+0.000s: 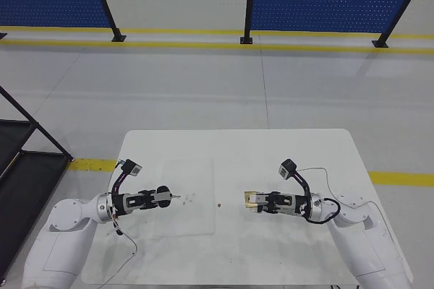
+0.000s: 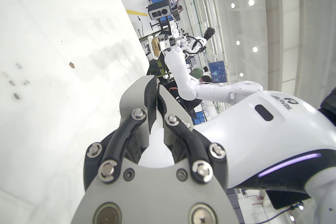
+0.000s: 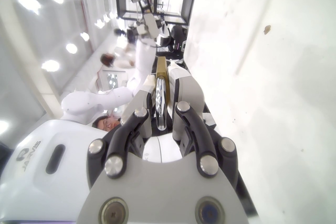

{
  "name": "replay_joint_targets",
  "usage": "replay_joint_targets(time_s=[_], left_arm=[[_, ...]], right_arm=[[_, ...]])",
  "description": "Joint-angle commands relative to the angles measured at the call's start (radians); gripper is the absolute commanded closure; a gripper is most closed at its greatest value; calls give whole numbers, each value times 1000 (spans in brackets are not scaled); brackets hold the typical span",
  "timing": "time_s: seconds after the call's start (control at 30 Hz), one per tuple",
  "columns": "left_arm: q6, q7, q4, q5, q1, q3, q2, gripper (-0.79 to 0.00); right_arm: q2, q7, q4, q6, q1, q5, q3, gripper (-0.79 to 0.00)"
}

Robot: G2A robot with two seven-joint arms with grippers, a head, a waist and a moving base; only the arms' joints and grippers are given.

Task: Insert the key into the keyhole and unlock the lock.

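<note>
My left gripper (image 1: 165, 196) hovers over the white table (image 1: 311, 152) on its left side, shut on a small silver key (image 1: 175, 195) whose tip pokes out toward the middle. In the left wrist view its pads (image 2: 152, 93) are pressed together and hide the key. My right gripper (image 1: 263, 201) is on the right side, shut on a brass padlock (image 1: 252, 199). The right wrist view has the lock's brass body (image 3: 161, 68) and chrome shackle (image 3: 160, 96) clamped between the fingers. Both grippers face each other with a wide gap between key and lock.
A thin translucent mat (image 1: 188, 173) lies on the table under the left gripper. A small dark speck (image 1: 218, 206) sits between the grippers. A black rack (image 1: 14, 166) stands left of the table, and a cable (image 1: 325, 172) runs by the right arm.
</note>
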Motion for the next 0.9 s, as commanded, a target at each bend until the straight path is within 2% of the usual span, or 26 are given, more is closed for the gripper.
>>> replay_joint_targets(time_s=[0.0,0.1,0.3,0.87], left_arm=[[0,0,0,0,0,0,0,0],[5,22,-10,5,4,10,-2,0],[-8,96,-82,19,23,117,-14,0],[-70,381,-40,140,-91,410,-61,0]], right_arm=[[0,0,0,0,0,0,0,0],[0,0,0,0,0,0,0,0],[0,0,0,0,0,0,0,0],[0,0,0,0,0,0,0,0]])
